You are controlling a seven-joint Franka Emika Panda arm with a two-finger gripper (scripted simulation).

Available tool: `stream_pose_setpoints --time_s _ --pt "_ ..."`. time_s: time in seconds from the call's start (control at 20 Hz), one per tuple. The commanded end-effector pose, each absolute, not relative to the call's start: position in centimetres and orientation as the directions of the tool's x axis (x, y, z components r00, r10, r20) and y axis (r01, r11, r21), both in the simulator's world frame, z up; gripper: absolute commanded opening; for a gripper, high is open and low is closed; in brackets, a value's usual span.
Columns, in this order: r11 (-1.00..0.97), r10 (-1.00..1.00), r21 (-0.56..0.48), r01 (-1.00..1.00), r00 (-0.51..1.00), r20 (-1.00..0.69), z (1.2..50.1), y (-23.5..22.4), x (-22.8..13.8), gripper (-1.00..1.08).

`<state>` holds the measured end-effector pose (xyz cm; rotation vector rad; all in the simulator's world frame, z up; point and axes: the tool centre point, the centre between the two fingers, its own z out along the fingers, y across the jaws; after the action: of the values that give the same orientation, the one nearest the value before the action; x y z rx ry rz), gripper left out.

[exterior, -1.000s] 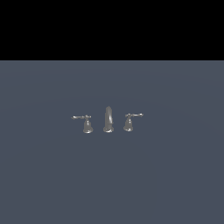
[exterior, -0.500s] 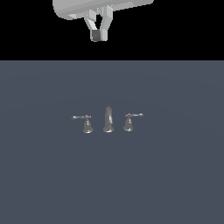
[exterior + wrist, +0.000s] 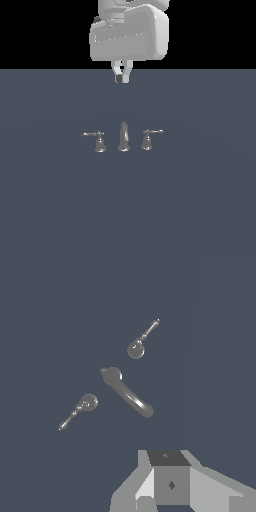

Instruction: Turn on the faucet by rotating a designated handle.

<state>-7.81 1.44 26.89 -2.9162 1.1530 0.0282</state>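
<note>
The faucet is a small grey metal set on the dark blue-grey floor, with its tall spout (image 3: 123,136) in the middle. The handle (image 3: 149,138) stands at the spout's side toward the exterior view's right, its thin lever pointing right. In the wrist view the handle (image 3: 137,347) and the curved spout (image 3: 125,392) lie ahead of my gripper (image 3: 171,478). My gripper (image 3: 121,76) hangs high above and behind the spout, apart from everything. Its fingers look pressed together, with nothing held.
A twin handle (image 3: 98,140) with its lever pointing left stands on the spout's other side, and it also shows in the wrist view as the twin handle (image 3: 85,405). The white arm body (image 3: 129,31) fills the top of the exterior view.
The arm has come down into the exterior view from the top, and the gripper now hangs lower and nearer the faucet. The faucet has not moved.
</note>
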Motion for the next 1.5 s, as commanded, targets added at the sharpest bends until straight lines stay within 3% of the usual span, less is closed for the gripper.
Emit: stream_pose_setpoints --time_s 0.0,0.9,1.45 --pt "-0.687 -0.727 0.001 -0.727 0.687 -0.017 25.2 0.9 -6.4 -1.00" --pt "-0.305 -0.952 0.003 -0.952 0.305 -0.003 13.2 -5.7 2.7 -1.00" --pt "-0.121 -0.993 0.001 -0.993 0.121 0.001 8.4 -9.8 5.5 -1.00"
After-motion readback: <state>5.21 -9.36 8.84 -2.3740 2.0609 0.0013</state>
